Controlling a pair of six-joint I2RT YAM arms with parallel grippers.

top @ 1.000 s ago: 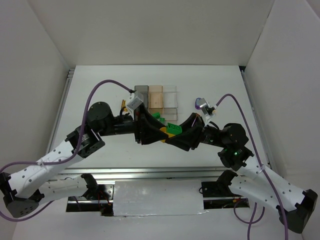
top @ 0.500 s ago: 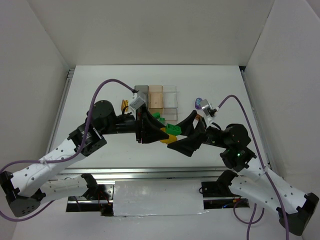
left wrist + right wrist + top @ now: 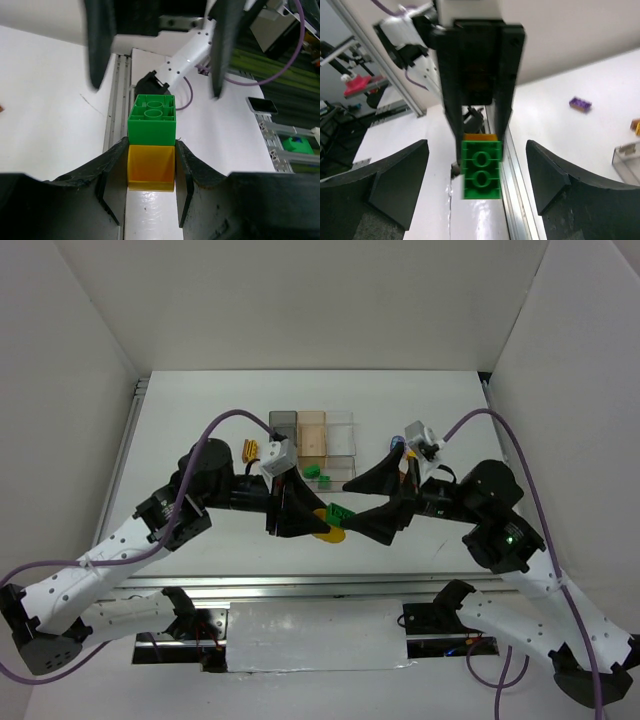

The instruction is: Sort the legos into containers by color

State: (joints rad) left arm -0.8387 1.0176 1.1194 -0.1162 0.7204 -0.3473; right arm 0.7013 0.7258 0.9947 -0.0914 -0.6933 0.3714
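My left gripper (image 3: 151, 170) is shut on a yellow lego (image 3: 151, 167), and a green lego (image 3: 152, 120) is stuck to that brick's far end. From above, the pair (image 3: 337, 512) hangs over the table's middle, in front of the containers (image 3: 340, 420). My right gripper (image 3: 477, 150) faces it, open, both fingers standing clear on either side of the green lego (image 3: 481, 170). In the top view the right gripper (image 3: 357, 503) sits just right of the pair and the left gripper (image 3: 308, 515) just left.
Two green legos (image 3: 312, 471) lie at the tray's front edge. Yellow and orange legos (image 3: 248, 450) lie left of the tray. A purple lego (image 3: 580, 104) lies to its right. White walls enclose the table on three sides.
My right gripper has opened and let go of the green lego. The left gripper keeps the joined yellow and green pair, shifted slightly toward the near edge.
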